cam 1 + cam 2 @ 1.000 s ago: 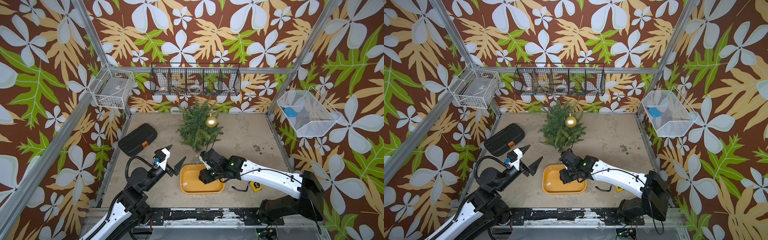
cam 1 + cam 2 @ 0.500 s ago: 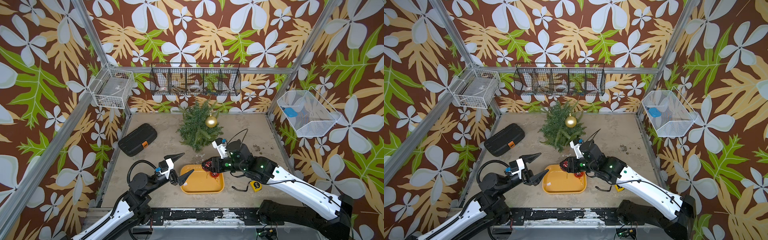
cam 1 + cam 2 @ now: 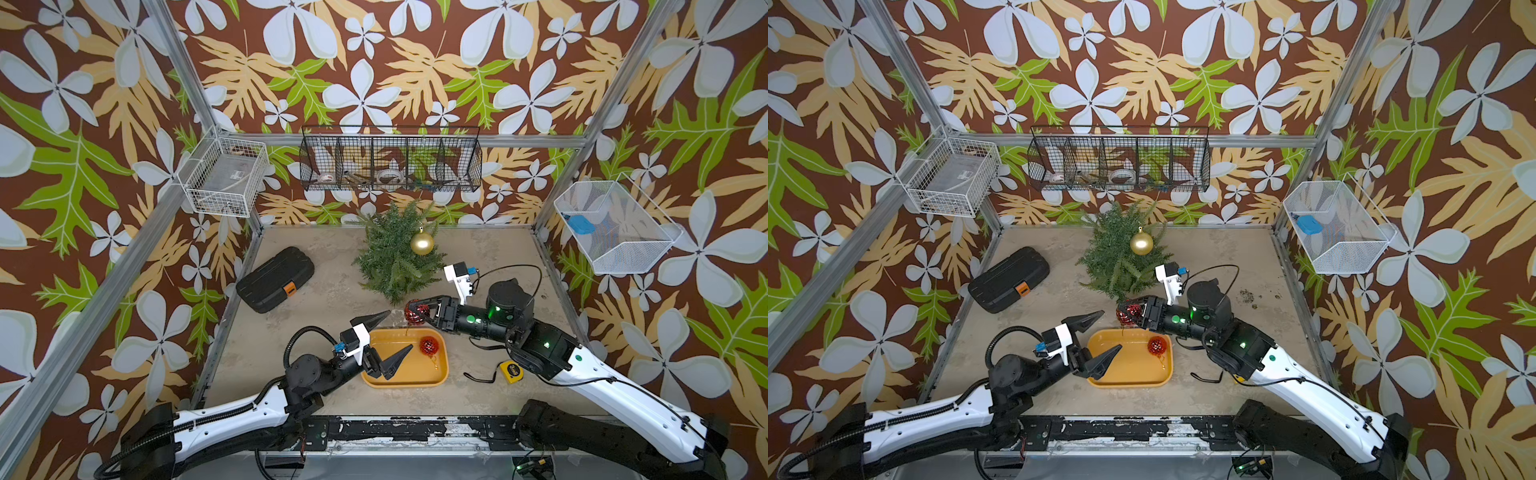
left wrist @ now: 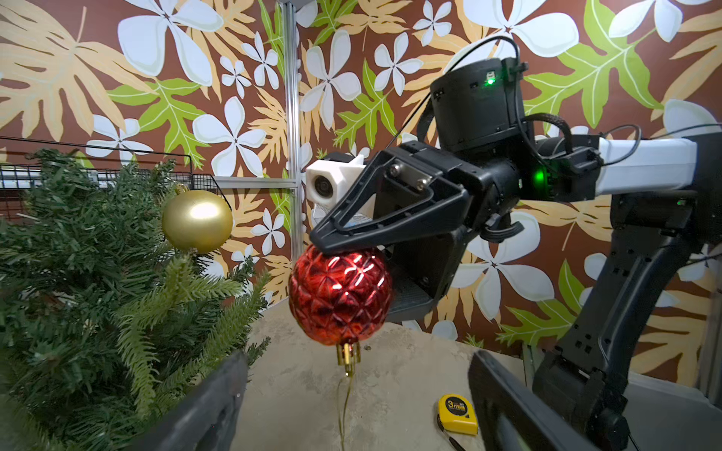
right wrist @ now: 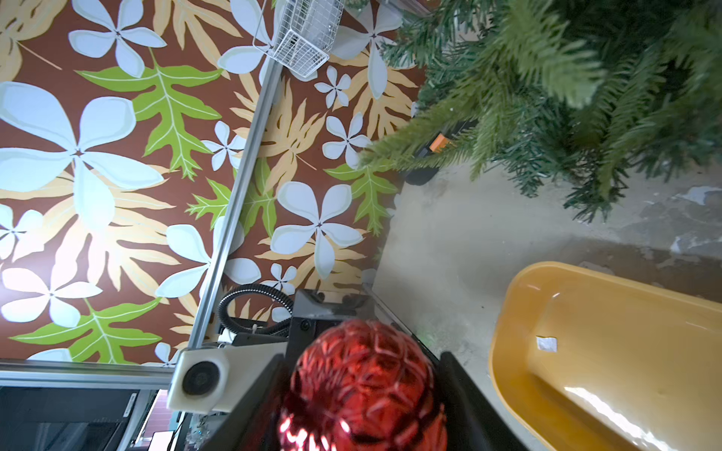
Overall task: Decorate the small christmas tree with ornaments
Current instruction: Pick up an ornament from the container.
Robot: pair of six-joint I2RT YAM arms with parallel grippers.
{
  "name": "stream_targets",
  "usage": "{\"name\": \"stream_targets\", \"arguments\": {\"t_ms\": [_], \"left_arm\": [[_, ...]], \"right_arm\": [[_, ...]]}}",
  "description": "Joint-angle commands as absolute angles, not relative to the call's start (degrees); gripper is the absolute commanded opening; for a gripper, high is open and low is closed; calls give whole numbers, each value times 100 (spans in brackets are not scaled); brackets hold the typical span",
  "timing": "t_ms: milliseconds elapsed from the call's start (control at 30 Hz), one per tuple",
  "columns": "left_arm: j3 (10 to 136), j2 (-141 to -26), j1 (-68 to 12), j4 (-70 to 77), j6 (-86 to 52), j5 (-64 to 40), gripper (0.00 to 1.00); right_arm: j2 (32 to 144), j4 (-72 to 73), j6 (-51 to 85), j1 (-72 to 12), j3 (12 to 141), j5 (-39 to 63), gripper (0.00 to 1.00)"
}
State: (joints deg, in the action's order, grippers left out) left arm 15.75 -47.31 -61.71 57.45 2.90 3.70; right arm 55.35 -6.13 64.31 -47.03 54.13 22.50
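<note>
1 of 3 ornaments is hung: the gold ball (image 3: 422,243) sits on the small christmas tree (image 3: 386,266), at the table (image 3: 490,247) far edge, approx. centre. No. 2, a red ornament (image 4: 340,300), is gripped in the right jaws, cap down, between the yellow tray (image 3: 405,381) and tree, clear of the fronds. No. 3, the second red ornament (image 3: 429,345), lies in the tray near the right end. Left jaws: open, empty, at the tray's left end. Remaining: hang 2 red.

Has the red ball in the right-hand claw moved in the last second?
Yes. The right gripper carried the held red ornament from over the yellow tray, past its far rim, toward the small christmas tree.
</note>
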Motion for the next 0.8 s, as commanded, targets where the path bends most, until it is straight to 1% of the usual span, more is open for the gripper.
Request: {"name": "stream_targets", "arguments": {"t_ms": [0,100,233,367,467,633,767], "left_arm": [[1784,-5061,-6188,6569,306,513,87],[1937,-5350,-6237,6706,248,601,86],[2103,-5609,-6249,6779,255,844,89],[2246,-5820,-6249,6829,290,619,88],[2320,-5989,-6254,6860,256,493,85],[2363,-6156,-6252,6968,220,451,78],[2391,-6213,-6252,7005,237,353,77]], "right_arm": [[5506,-275,6648,-4709,5417,2386,57],[5496,-155,6747,-4702,5356,2448,57],[5489,-2,6863,-4706,5265,2547,57],[5485,17,6906,-4708,5238,2573,56],[5469,53,6923,-4706,5272,2584,56],[5476,35,6925,-4713,5310,2611,57],[5476,52,6935,-4711,5304,2646,57]]}}
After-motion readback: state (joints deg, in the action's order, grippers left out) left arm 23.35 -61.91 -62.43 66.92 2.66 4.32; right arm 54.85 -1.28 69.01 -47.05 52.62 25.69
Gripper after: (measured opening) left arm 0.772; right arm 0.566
